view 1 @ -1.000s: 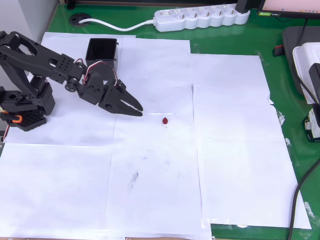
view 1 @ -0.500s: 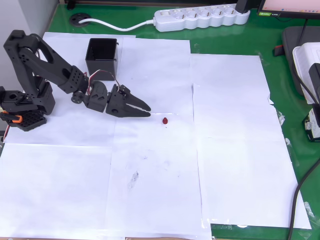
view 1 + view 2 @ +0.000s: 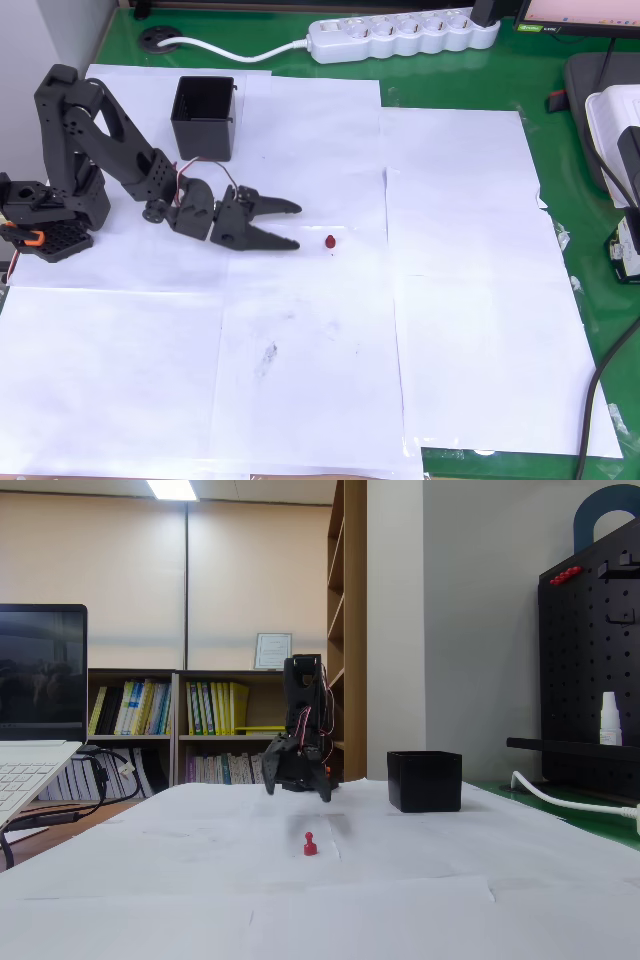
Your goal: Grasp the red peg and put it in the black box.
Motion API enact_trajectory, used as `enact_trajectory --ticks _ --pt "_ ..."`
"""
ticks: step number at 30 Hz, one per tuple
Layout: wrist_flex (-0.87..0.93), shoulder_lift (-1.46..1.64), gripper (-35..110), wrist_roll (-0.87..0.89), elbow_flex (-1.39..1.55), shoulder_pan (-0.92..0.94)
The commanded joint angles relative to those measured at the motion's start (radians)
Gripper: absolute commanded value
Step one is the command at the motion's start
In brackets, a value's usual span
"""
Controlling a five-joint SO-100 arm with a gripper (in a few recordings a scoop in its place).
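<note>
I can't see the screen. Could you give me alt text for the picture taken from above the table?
A black robot arm's open gripper points at a tiny red peg lying just beyond its tips on white paper. An open-topped black box stands behind the arm, and a white power strip lies on the green table at the top.

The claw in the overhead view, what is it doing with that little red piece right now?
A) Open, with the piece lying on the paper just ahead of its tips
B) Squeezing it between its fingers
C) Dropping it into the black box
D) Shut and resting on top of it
A: the claw is spread open and the red peg lies apart from its tips on the white paper.
</note>
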Motion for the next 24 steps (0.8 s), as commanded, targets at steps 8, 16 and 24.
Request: enact_trajectory --ticks 8,16,24 --pt "-0.094 0.060 38 -0.023 0.052 0.044" --pt "-0.098 0.133 38 -0.038 0.118 0.097" --pt "-0.098 0.163 38 -0.031 0.158 0.074"
